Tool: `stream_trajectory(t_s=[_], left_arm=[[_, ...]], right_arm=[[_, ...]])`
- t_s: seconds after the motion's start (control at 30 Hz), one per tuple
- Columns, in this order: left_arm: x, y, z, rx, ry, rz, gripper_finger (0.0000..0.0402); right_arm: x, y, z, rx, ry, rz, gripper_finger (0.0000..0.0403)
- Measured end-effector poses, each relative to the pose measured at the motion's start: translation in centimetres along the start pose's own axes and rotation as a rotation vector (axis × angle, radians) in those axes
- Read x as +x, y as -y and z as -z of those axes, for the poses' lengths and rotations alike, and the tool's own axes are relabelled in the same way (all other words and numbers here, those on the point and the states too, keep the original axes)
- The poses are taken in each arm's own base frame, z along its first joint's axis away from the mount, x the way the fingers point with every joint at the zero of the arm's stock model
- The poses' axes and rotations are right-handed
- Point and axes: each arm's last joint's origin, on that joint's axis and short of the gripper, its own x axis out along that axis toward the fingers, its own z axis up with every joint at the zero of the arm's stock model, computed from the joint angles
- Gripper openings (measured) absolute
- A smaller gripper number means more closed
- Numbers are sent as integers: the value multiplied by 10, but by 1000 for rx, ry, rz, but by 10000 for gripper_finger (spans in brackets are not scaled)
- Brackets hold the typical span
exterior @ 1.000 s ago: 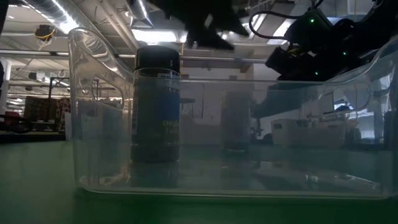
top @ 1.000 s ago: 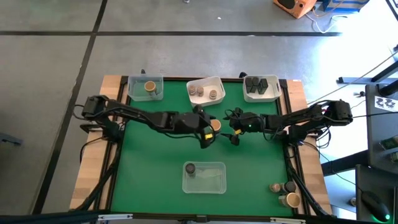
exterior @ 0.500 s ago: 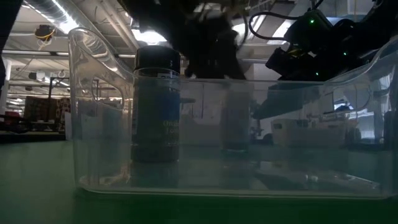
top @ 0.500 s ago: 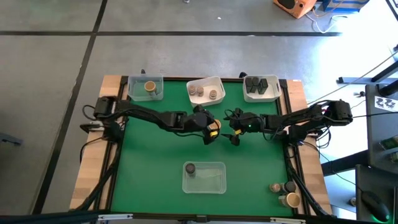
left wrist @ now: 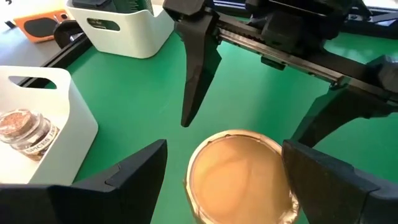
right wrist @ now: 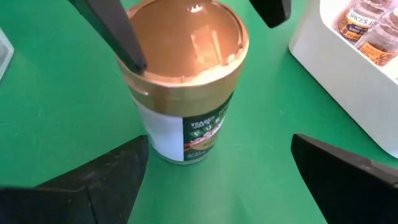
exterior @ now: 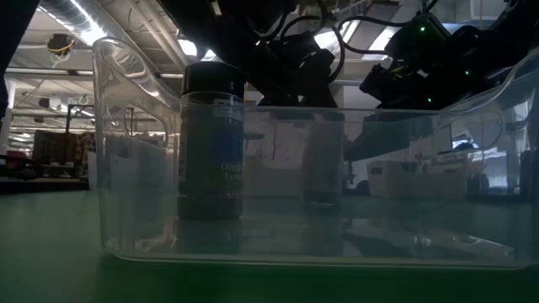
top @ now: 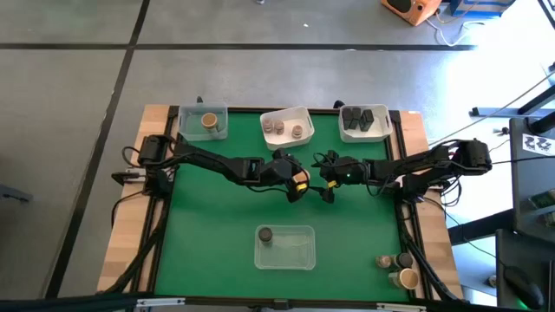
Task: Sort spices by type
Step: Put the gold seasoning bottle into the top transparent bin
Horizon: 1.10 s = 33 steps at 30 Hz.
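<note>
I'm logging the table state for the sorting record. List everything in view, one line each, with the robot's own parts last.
Tan-lidded spice jar: one, upright on the green mat at table centre, between both grippers.
Far-left clear tray: one, holding one tan-topped jar.
Far-middle white tray: one, holding three pale-topped jars.
Far-right white tray: one, holding dark-topped jars, count unclear.
Near clear tray: one, holding one black-lidded jar.
Loose jars: about three, near right corner.
Left gripper: open, fingers either side of the tan lid.
Right gripper: open, beside that jar.
</note>
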Motion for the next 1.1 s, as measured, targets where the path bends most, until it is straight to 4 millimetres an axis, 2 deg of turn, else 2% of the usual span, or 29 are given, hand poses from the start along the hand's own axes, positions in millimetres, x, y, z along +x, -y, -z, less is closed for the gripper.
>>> stream_trajectory(t_s=[0.17,0.47,0.63,0.93,1.1], left_arm=[[-2,1,-3,21,8,4,304],[-21,-1,-20,36,57,16,304],[-27,1,-22,40,62,24,304],[-25,2,-14,30,33,68,304],[-20,-1,-1,26,-7,62,304]], right_arm=[[0,0,0,0,1,0,392],[0,0,0,0,4,9,392],[0,0,0,-1,-1,9,392],[0,0,0,-1,0,9,392],[0,0,0,-1,1,8,392]])
